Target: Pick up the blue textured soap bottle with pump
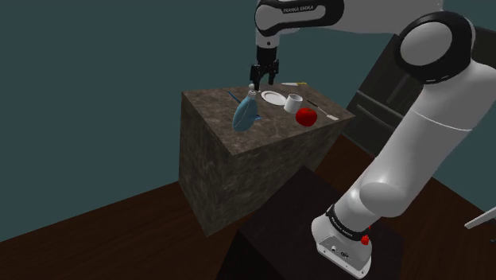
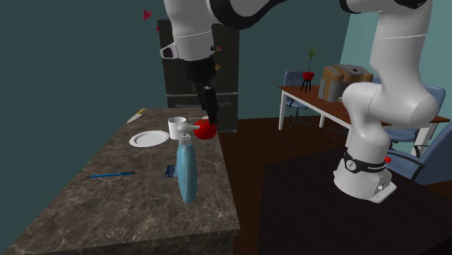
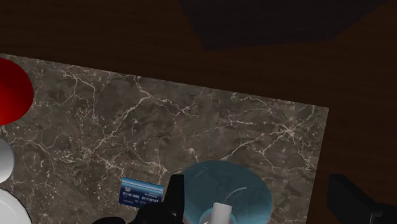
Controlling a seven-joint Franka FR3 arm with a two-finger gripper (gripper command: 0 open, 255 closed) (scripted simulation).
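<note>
Step in hand: alignment above the target. Gripper [image 3: 257, 186] stands wide open and holds nothing. The blue soap bottle [image 3: 230, 188] stands upright on the marble-patterned counter [image 3: 191, 114], beneath the hand and nearer one finger, apparently untouched. Next move, as judged: slight centring, straight descent, then closure on the body. The pump head is cut off in the wrist view, and clearance cannot be established.

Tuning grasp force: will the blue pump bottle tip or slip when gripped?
Likely tippy: the blue pump bottle stands tall on a narrow base. Its body tapers toward the white pump, so a grip may slide upward. The open gripper hangs above it.
</note>
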